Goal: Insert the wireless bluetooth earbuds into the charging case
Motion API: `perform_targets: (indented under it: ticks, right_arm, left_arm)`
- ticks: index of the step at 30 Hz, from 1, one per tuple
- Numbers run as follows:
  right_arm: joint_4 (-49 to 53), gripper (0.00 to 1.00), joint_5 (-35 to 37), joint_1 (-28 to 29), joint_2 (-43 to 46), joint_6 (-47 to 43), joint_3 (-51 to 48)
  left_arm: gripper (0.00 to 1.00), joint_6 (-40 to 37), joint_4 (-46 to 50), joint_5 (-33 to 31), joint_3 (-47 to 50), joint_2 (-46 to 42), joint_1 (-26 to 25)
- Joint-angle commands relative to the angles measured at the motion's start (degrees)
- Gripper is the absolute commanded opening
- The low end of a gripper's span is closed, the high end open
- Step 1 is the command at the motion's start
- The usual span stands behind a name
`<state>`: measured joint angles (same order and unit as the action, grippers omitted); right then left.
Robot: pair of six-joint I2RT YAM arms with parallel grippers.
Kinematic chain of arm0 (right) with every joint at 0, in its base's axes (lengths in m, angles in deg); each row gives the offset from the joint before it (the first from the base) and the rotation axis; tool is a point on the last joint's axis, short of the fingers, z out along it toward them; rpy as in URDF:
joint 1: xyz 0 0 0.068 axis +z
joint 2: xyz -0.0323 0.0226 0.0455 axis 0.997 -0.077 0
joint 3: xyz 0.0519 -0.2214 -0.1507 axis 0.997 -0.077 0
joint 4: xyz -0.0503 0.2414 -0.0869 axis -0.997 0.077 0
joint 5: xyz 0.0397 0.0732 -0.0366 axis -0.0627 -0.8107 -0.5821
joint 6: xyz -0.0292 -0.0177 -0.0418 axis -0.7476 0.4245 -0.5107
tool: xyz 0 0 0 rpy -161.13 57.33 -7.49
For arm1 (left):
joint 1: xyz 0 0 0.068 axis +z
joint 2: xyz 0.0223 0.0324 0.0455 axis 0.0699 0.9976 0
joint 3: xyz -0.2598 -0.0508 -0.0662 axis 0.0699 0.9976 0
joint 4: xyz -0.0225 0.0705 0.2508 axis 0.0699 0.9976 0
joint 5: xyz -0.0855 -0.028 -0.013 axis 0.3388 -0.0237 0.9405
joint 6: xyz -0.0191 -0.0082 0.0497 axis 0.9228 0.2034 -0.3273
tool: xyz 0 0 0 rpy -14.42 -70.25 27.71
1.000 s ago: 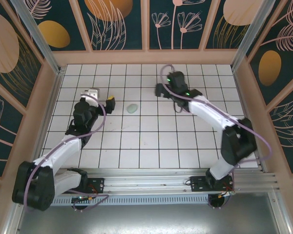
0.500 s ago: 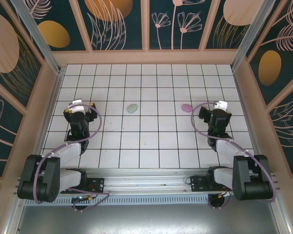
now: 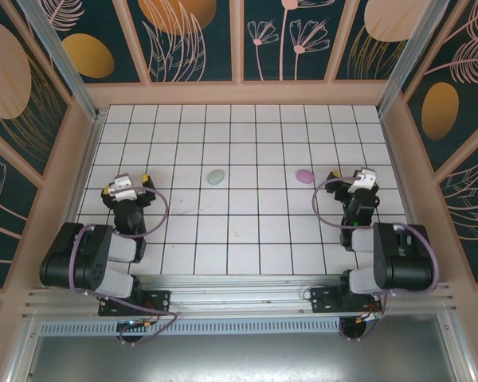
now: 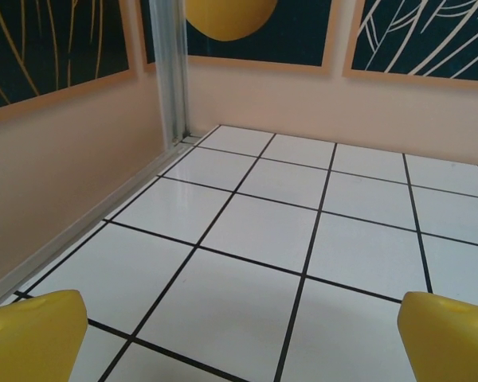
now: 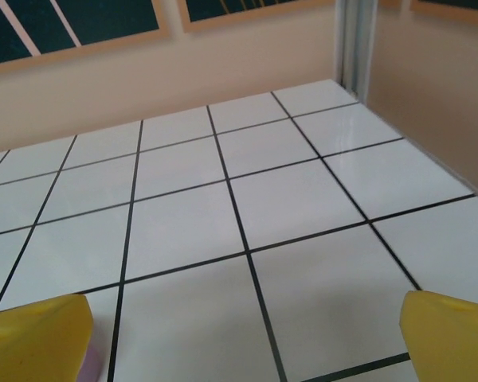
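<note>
Two tools, both with jaws spread wide and nothing held between them.

1. Left tool [image 3: 127,184]. It stands over the left part of the white tiled counter [image 3: 247,239], with its arm folded close to its base. In its wrist view the tool [image 4: 240,338] shows yellow fingers [image 4: 32,338] at the two lower corners and bare tile between them. A peach side wall and an aluminium post [image 4: 169,72] lie ahead to its left.

2. Right tool [image 3: 354,177]. It stands over the right part of the counter, with its arm likewise folded near its base. In its wrist view the tool [image 5: 243,334] shows yellow fingertips [image 5: 450,338] at the lower corners, with bare tile between them. A pale pink-purple sliver [image 5: 88,368] shows just beside the left fingertip at the bottom edge. What it is cannot be told.

3. Mint charging case [image 3: 216,177]. A rounded pebble shape lying on the counter, ahead and to the right of the left tool and well apart from it.

4. Pink charging case [image 3: 304,175]. A rounded pebble shape lying on the counter, to the left of the right tool, near it but not touching. Both cases lie between the two tools, apart from each other. Whether their lids are open cannot be told.

5. Earbuds. Too small to place from overhead. Whether they are inside the cases or on the tiles cannot be told.
</note>
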<state>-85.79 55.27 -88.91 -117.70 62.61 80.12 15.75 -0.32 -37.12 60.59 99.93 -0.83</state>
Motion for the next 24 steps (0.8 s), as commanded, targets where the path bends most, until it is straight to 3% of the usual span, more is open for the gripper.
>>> perform_targets:
  ticks: [1, 2, 5, 24]
  right_arm:
    - [-12.72, 0.99, -2.95, 0.21, -6.08, -0.2, -0.51]
    - [-7.09, 0.99, -2.77, 1.0, -4.99, -0.95, 1.34]
    - [-6.46, 0.99, -2.74, 1.66, -5.25, -1.84, 1.85]
    - [-6.38, 0.99, -3.01, 1.97, -5.37, -2.32, 2.01]
  left_arm:
    - [0.99, -2.52, -4.81, 4.62, -1.94, 2.23, 0.36]
    - [0.99, -2.92, 0.63, 6.8, -4.08, 1.48, 0.45]
    - [0.99, -1.9, 3.38, 9.76, -5.37, 1.68, 2.19]
    - [0.99, -1.93, 2.98, 9.74, -5.12, 1.69, 2.28]
